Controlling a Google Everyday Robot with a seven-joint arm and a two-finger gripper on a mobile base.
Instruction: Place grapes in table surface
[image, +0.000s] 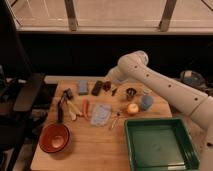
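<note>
The grapes (106, 86), a small dark reddish bunch, are near the far edge of the light wooden table surface (95, 150), just right of the flat dark block (97, 88). My gripper (113, 84) is at the end of the white arm (150, 77), which reaches in from the right. It hangs right beside and slightly above the grapes. I cannot tell whether it touches them.
A green tray (129, 145) lies at the front right and a red bowl (54, 137) at the front left. Around the middle are a yellow-orange fruit (132, 108), a blue cup (146, 102), a dark cup (131, 93), a blue sponge (82, 86), a grey-blue pouch (100, 115) and utensils (67, 104).
</note>
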